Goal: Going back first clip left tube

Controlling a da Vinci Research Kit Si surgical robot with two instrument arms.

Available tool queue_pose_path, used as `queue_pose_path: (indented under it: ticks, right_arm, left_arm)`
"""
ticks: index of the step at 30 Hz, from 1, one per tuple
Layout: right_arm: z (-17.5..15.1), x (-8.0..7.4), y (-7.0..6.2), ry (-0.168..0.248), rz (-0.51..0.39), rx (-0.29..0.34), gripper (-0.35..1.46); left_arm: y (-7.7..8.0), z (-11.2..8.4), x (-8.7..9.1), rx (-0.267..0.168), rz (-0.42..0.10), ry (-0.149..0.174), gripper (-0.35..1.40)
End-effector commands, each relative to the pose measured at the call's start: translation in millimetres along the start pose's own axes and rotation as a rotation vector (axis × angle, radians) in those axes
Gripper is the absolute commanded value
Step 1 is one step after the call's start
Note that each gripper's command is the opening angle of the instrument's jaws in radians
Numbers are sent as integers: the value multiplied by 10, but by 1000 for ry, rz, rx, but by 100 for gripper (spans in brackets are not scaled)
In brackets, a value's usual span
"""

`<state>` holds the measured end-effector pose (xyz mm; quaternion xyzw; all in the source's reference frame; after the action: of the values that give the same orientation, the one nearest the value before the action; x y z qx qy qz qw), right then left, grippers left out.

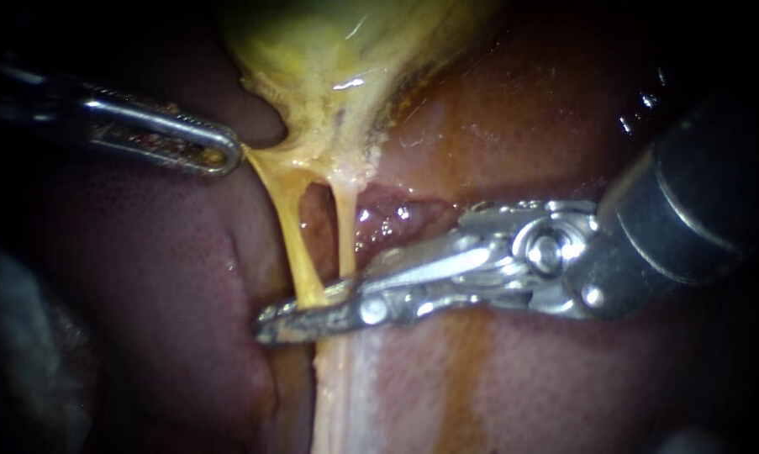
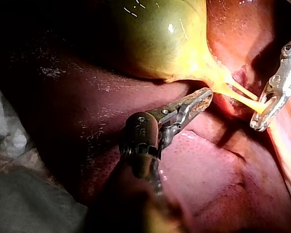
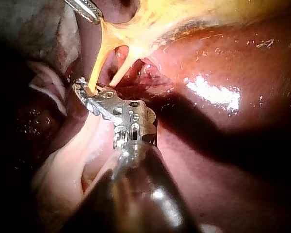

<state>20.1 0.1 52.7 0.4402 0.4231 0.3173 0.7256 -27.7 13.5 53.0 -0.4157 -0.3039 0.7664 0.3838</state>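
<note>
The left tube (image 1: 291,231) was a thin, glossy yellow strand, broad at its upper end and tapering downward. It lay just toward 9 o'clock of the endoscope view's centre. It ran from the neck of the gallbladder (image 1: 329,59) toward 6 o'clock and met the tip of the right instrument (image 1: 305,308).

That instrument entered from 3 o'clock. Its bright, toothed metal jaws were closed together. The left tube lay between the two jaws, gripped from both sides.

The right tube (image 1: 345,231), paler and thinner, hung just at 3 o'clock of the left tube, red tissue showing between them.

The gallbladder, at 12 o'clock, was smooth, wet and yellow-green, with a ragged fringe at its neck.

The left instrument (image 1: 224,155), entering from 9 o'clock, had slotted jaws closed on that fringe.

The liver (image 1: 522,126) was dark red, wet and finely stippled.
</note>
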Motion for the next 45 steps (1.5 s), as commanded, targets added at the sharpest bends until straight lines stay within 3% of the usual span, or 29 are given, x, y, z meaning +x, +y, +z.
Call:
queue_pose_path:
  ticks: [1, 3, 6, 12, 15, 20, 26, 39, 45]
  right_arm:
    - [0, 0, 1, 0, 0, 0, -35]
    - [1, -2, 3, -2, 0, -3, -33]
    - [3, -1, 6, 14, -1, 10, 10]
    - [9, -2, 18, 42, -21, 29, 40]
    - [14, -3, 26, 52, -88, 16, 43]
    - [15, -2, 38, 105, -208, -52, 45]
    - [10, -1, 48, 113, -284, -81, 48]
    - [-6, -7, 47, 129, -416, -123, 50]
    - [-33, -17, 42, 120, -506, -116, 50]
  left_arm:
    - [0, 0, 0, 0, 0, 0, -35]
    - [-1, 0, 0, 0, 0, 0, -35]
    - [-1, 0, 0, 0, 0, 0, -35]
    - [-1, 0, 0, 0, 0, 0, -35]
    - [-1, 0, 0, 0, 0, 0, -35]
    - [-1, 0, 0, 0, 0, 0, -35]
    - [-1, 0, 0, 0, 0, 0, -35]
    - [-1, -1, 0, 0, 0, 0, -35]
    - [-1, -2, -1, -1, 1, 0, -35]
